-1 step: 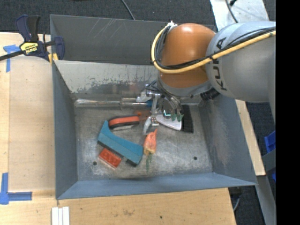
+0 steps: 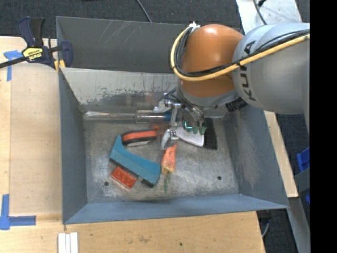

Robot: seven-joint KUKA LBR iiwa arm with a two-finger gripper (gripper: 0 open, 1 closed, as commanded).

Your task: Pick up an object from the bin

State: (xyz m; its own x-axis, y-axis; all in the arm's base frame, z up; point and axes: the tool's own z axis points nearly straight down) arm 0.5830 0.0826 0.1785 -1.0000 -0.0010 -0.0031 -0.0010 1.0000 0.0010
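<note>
My gripper (image 2: 184, 131) hangs below the orange wrist cover, in the back middle of the bin, just above the floor. It is open, and one fingertip (image 2: 170, 135) shows on the left. A flat white thing with green marks (image 2: 191, 138) lies between and under the fingers, against a black brush-like block (image 2: 210, 135) on its right. An orange toy carrot with a green stem (image 2: 168, 161) lies just in front of the left finger. An orange-and-black handled tool (image 2: 139, 137) lies to the gripper's left.
A blue angled block (image 2: 134, 162) lies front left, with a red-orange ribbed piece (image 2: 124, 178) beside it. A clear tube (image 2: 124, 115) runs along the back wall. The arm and its cover overhang the bin's back right.
</note>
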